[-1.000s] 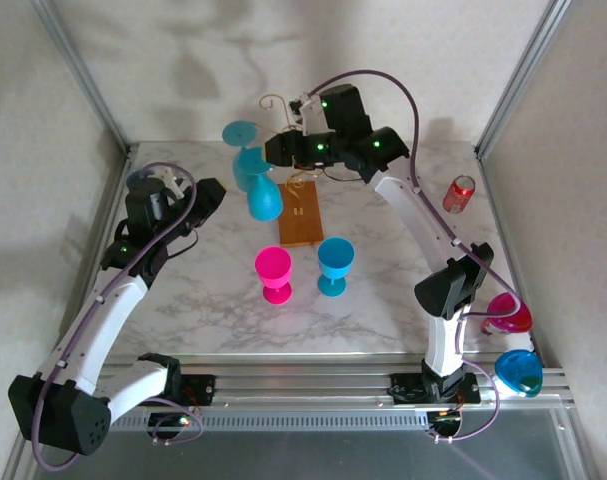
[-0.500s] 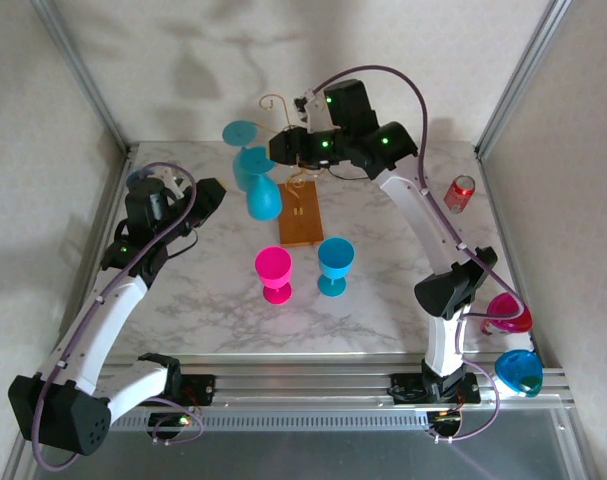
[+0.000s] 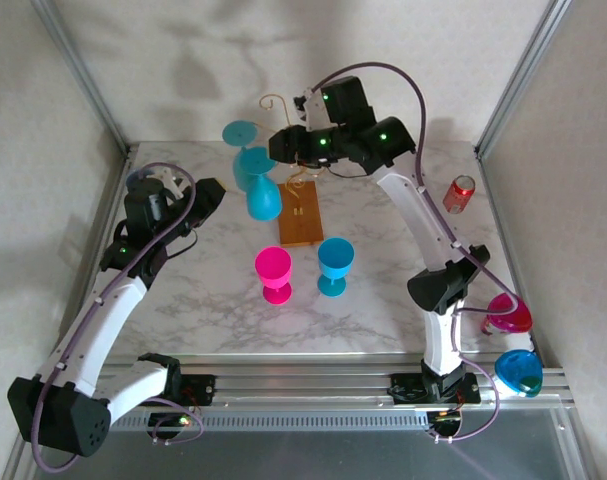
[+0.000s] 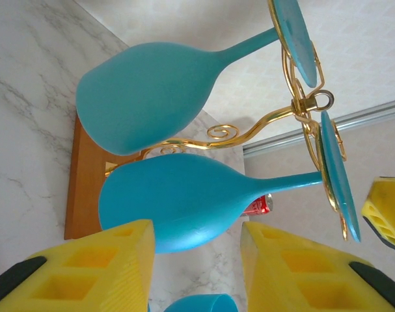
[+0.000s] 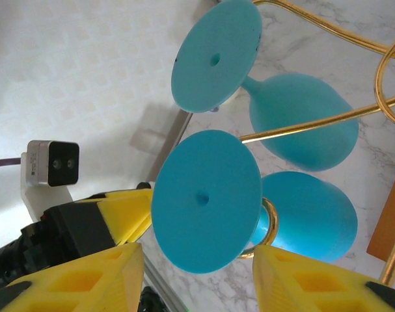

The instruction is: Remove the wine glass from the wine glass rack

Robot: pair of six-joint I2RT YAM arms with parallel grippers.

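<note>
The wine glass rack (image 3: 301, 212) has a gold wire stem (image 4: 262, 123) on a wooden base (image 4: 83, 169), and two blue wine glasses hang on it upside down. The lower wine glass has its bowl (image 3: 264, 198) (image 4: 177, 198) just ahead of my open left gripper (image 3: 211, 195) (image 4: 196, 266), level with the gap between the yellow fingers. Its round foot (image 5: 207, 198) sits in a gold loop, close in front of my open right gripper (image 3: 275, 150) (image 5: 197, 276). Neither gripper clamps it. The upper glass (image 3: 245, 150) (image 5: 301, 120) hangs beside it.
A pink glass (image 3: 274, 272) and a blue glass (image 3: 335, 265) stand upright in front of the rack base. A red can (image 3: 459, 194) stands at the back right. Two more glasses, pink (image 3: 510, 315) and blue (image 3: 518, 370), sit by the right arm's base.
The right arm's upper links have shifted slightly to the right. Its gripper stays at the glass foot. The left arm and the glasses have not moved.
</note>
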